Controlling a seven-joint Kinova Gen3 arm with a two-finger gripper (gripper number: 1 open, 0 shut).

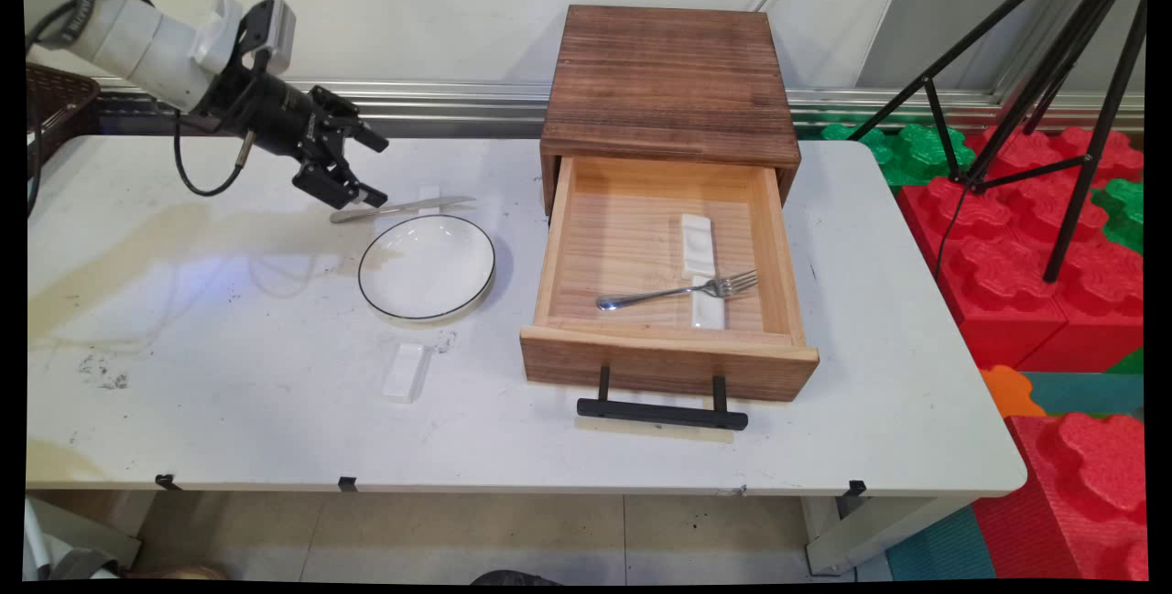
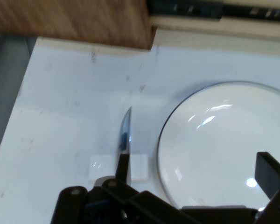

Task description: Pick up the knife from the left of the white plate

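Two near things: knife (image 1: 403,208) by fingers (image 1: 371,198), plate (image 1: 427,266) beside.

On the surface (image 1: 229,393) a plate (image 1: 427,266) lies left of the open drawer (image 1: 667,361); behind the plate a knife (image 1: 403,208) lies across a small rest (image 1: 428,195); before the plate lies another rest (image 1: 406,372), apart from it; in the drawer two rests (image 1: 696,237) lie one behind the other; a fork (image 1: 682,290) lies across the nearer one; the drawer comes out of a box (image 1: 668,86) at the far edge of the surface; the gripper (image 1: 363,175) hangs above the knife's handle end.
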